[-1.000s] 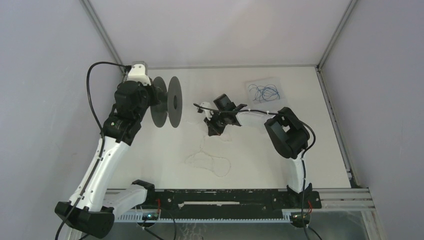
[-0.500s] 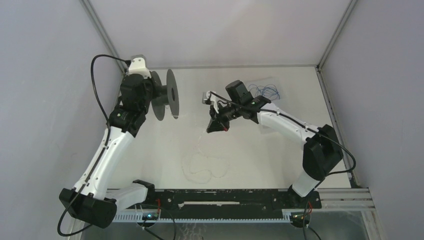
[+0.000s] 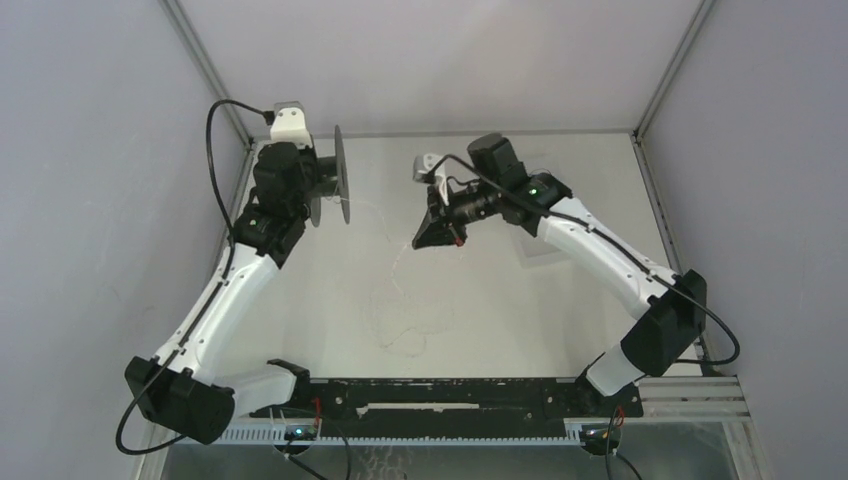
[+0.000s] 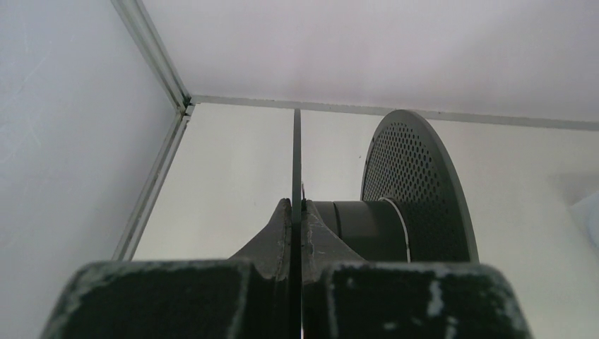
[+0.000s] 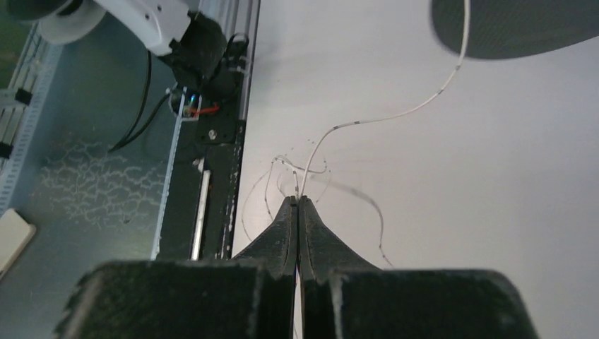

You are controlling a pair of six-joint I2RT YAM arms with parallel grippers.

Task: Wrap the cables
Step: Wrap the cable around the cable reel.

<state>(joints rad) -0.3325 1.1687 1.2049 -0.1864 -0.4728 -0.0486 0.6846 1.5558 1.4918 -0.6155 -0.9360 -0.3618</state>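
My left gripper (image 3: 318, 190) is shut on the near flange of the black spool (image 3: 340, 178) and holds it edge-on at the back left. In the left wrist view, the fingertips (image 4: 297, 206) clamp the thin flange, with the hub (image 4: 360, 226) and the perforated far flange (image 4: 417, 176) to the right. My right gripper (image 3: 436, 236) is shut on the thin whitish cable and held above the table. In the right wrist view, the cable (image 5: 395, 116) runs from the gripper (image 5: 297, 202) up to the spool (image 5: 508, 25). Loose loops (image 3: 398, 345) lie on the table.
Grey enclosure walls stand close on the left, back and right, with metal corner posts. A black rail (image 3: 450, 395) runs along the near edge by the arm bases. A pale sheet corner (image 3: 537, 256) shows under the right arm.
The left arm has carried the spool toward the back corner and turned it edge-on. The right arm has lifted the held cable well above the table. The loops have drawn narrower.
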